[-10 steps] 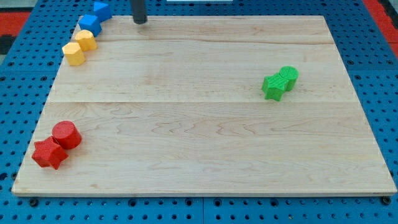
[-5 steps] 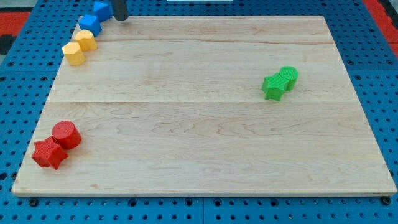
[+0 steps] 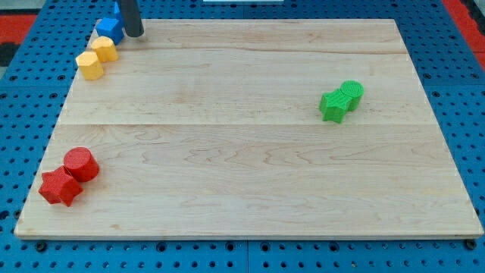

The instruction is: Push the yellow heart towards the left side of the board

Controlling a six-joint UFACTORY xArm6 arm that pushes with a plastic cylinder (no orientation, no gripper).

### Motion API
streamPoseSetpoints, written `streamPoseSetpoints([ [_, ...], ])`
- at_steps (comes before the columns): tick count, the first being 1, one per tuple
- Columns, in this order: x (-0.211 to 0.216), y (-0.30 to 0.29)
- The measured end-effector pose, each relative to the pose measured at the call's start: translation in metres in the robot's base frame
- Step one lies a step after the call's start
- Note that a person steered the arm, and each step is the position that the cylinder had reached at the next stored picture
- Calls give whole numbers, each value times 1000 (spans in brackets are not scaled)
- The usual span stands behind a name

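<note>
Two yellow blocks sit at the board's top left: one yellow block (image 3: 90,66) lower left, and another yellow block (image 3: 104,48) touching it at the upper right, which looks like the heart. My tip (image 3: 134,33) is down on the board just right of a blue block (image 3: 110,29), about 45 px up and right of the upper yellow block. A second blue block (image 3: 117,9) shows partly behind the rod.
A red cylinder (image 3: 80,164) and a red star (image 3: 59,186) sit at the bottom left. A green star (image 3: 332,105) and a green cylinder (image 3: 352,92) sit at the right. The wooden board (image 3: 250,152) lies on a blue pegboard.
My tip has moved left along the board's top edge, then slightly down, from right of the blue blocks to right beside them. No block has visibly moved.
</note>
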State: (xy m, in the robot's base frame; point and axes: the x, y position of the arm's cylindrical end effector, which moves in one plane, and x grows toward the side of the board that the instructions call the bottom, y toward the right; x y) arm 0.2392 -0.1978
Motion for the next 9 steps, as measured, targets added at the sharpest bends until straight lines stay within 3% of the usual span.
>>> streamPoseSetpoints([
  [5,26,-26],
  [6,48,10],
  [7,66,11],
  [9,64,59],
])
